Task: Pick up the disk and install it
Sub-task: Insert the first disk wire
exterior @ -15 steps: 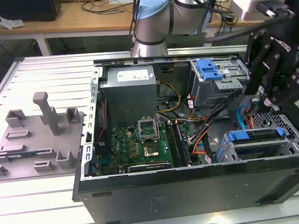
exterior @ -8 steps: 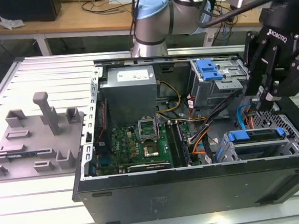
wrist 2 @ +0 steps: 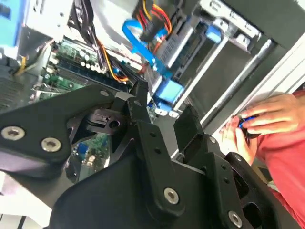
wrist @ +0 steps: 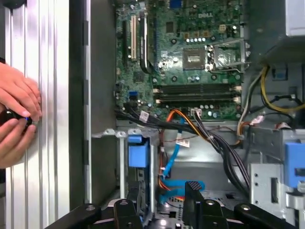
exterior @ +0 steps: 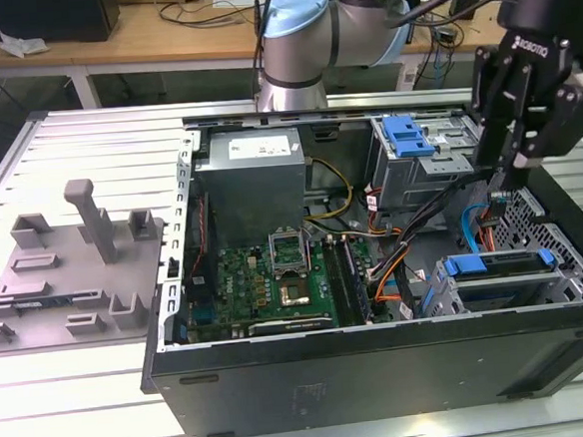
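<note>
Hangs over the open computer case (exterior: 382, 367) with gripper (wrist: 161, 202) spread wide, nothing between. Expect a stiff, dense, knock-shy disk (exterior: 500, 264); better pinched across the blue frame's rigid sides.

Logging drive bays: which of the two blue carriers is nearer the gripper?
The wide blue carrier at the exterior view's lower right, just below the gripper; the smaller blue carrier sits farther off in the far cage.
</note>
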Robot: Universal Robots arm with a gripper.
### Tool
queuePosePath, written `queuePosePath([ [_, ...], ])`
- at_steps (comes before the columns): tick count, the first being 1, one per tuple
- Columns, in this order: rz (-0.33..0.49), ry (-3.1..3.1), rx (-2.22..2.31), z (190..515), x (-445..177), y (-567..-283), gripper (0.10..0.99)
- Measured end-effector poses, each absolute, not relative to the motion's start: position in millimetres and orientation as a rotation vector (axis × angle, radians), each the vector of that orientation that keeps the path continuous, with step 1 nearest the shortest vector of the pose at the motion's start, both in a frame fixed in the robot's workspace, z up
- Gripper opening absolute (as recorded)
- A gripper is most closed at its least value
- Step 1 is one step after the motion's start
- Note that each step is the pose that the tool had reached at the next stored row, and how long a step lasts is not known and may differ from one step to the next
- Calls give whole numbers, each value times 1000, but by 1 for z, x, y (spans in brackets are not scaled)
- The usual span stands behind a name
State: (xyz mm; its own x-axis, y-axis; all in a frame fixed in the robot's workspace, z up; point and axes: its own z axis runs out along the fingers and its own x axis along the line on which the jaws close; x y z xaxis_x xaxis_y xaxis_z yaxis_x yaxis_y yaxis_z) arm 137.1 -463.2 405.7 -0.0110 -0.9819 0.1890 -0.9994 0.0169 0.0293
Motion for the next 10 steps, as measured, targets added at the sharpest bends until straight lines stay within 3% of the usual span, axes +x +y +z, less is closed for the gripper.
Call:
queuePosePath([
  [8,164,-2116,2088,402,176,-462,502],
  [10,213,-2092,2061,401,177,-461,502],
])
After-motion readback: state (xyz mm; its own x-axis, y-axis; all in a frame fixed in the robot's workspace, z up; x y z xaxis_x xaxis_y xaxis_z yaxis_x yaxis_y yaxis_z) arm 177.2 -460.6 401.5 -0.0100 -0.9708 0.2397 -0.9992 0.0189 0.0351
